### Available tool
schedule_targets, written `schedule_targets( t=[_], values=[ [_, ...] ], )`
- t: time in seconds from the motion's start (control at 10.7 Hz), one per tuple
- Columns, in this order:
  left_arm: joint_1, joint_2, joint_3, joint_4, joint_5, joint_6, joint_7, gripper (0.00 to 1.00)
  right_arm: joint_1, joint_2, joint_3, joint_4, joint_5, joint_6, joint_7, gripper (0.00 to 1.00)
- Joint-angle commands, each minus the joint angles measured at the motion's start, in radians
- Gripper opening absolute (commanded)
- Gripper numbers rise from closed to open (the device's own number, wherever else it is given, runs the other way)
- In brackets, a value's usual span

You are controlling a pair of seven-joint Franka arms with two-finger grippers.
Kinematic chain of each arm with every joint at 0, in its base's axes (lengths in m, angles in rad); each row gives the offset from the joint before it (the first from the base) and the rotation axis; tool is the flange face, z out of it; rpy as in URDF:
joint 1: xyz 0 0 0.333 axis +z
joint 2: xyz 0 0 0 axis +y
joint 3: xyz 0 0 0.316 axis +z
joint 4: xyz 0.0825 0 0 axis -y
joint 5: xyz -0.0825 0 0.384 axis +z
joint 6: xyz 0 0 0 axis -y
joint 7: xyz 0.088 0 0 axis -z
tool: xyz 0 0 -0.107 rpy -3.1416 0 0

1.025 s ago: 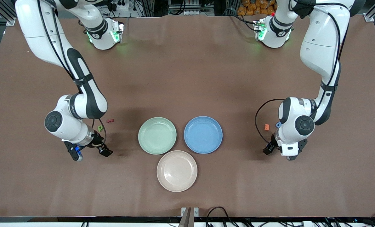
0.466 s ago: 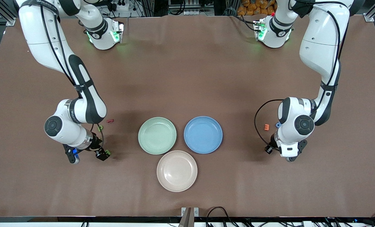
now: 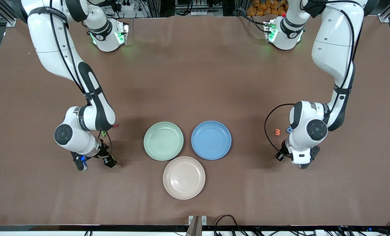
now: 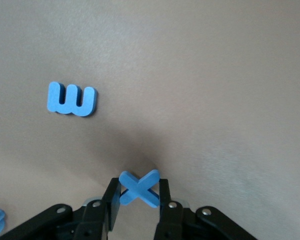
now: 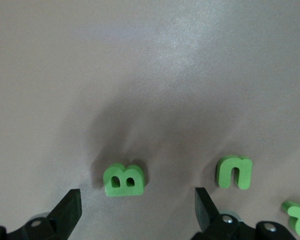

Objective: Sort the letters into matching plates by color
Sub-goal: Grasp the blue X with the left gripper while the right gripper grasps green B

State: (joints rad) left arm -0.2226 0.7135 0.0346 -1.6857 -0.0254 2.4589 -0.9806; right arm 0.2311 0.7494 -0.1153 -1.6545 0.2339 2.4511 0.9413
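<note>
Our left gripper point(image 4: 139, 200) is low at the table's point(image 3: 195, 82) left-arm end, clamped on a small blue foam plus-shaped piece point(image 4: 139, 188), with a blue foam W-like letter point(image 4: 71, 99) lying apart on the brown table. Our right gripper point(image 5: 137, 210) hangs with its jaws spread wide above a green foam letter B point(image 5: 124, 180); a green foam n point(image 5: 234, 171) lies beside it. The pale green round plate point(image 3: 163, 141) and the blue round plate point(image 3: 211, 140) sit side by side mid-table.
</note>
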Motion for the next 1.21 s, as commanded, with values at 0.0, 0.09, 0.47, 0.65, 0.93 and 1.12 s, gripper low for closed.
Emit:
schedule_targets(
  t=[0.0, 0.09, 0.47, 0.65, 0.93, 1.12],
  values=[
    [-0.026, -0.023, 0.008, 0.072, 0.028, -0.109, -0.015, 0.00, 0.017, 0.028, -0.018, 0.030, 0.012, 0.000, 0.019, 0.97],
    [-0.037, -0.035, 0.008, 0.078, 0.030, -0.121, -0.001, 0.00, 0.019, 0.033, -0.018, 0.030, 0.012, 0.000, 0.019, 0.94],
    [-0.121, -0.063, 0.005, 0.078, 0.059, -0.124, 0.105, 0.00, 0.022, 0.036, -0.018, 0.028, 0.012, 0.000, 0.017, 0.63],
    [-0.190, -0.057, 0.004, 0.077, 0.114, -0.123, 0.106, 0.00, 0.022, 0.036, -0.018, 0.028, 0.012, 0.000, 0.017, 0.50],
    [-0.288, -0.054, 0.002, 0.080, 0.099, -0.123, 0.096, 0.00, 0.022, 0.039, -0.018, 0.028, 0.012, 0.002, 0.016, 0.50],
    [-0.331, -0.054, 0.001, 0.083, 0.097, -0.123, 0.030, 0.00, 0.022, 0.041, -0.018, 0.028, 0.012, 0.006, 0.011, 0.41]
  ],
)
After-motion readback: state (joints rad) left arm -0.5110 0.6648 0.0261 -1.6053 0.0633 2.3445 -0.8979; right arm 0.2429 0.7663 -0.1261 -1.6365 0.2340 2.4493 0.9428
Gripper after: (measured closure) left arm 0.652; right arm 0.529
